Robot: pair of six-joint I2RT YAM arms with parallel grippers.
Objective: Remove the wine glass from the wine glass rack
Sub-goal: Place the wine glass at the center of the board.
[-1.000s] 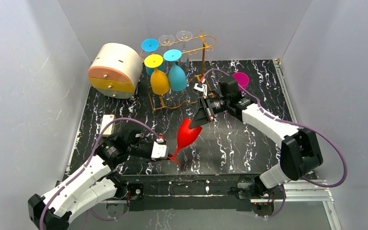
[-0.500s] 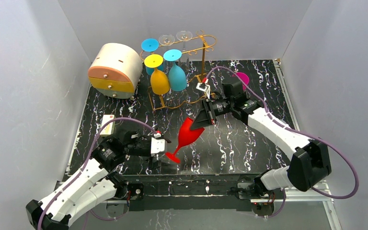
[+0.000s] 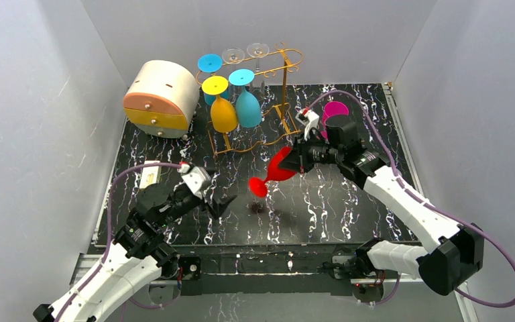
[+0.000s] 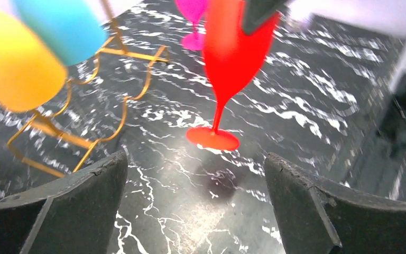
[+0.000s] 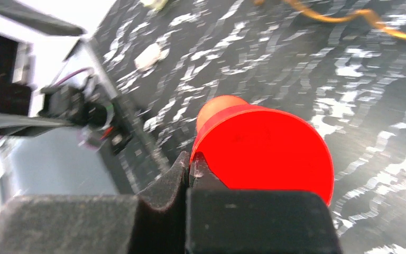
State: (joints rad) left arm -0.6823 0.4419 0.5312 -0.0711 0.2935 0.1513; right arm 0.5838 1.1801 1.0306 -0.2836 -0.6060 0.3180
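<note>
The red wine glass [image 3: 278,171] hangs tilted over the middle of the black marbled table, away from the rack, its foot [image 3: 257,187] pointing toward the left arm. My right gripper [image 3: 300,157] is shut on the rim of its bowl [image 5: 264,153], one finger inside and one outside [image 5: 190,164]. My left gripper [image 3: 224,201] stands wide open with nothing in it, a short way left of the foot; in its wrist view the red wine glass [image 4: 232,53] is ahead of the gap [image 4: 195,180]. The golden wire wine glass rack [image 3: 283,74] stands at the back.
A yellow glass [image 3: 224,114] and a blue glass [image 3: 248,107] hang upside down on the rack, with clear glasses [image 3: 245,52] behind. A magenta glass [image 3: 336,109] stands at the back right. A round cream-and-orange drawer box [image 3: 161,97] sits back left. A small white item [image 3: 149,173] lies at the left edge.
My left gripper has opened, let go of the red glass's stem and moved up and toward the back of the table. The right arm has carried the glass toward the back and right, tilting it more upright.
</note>
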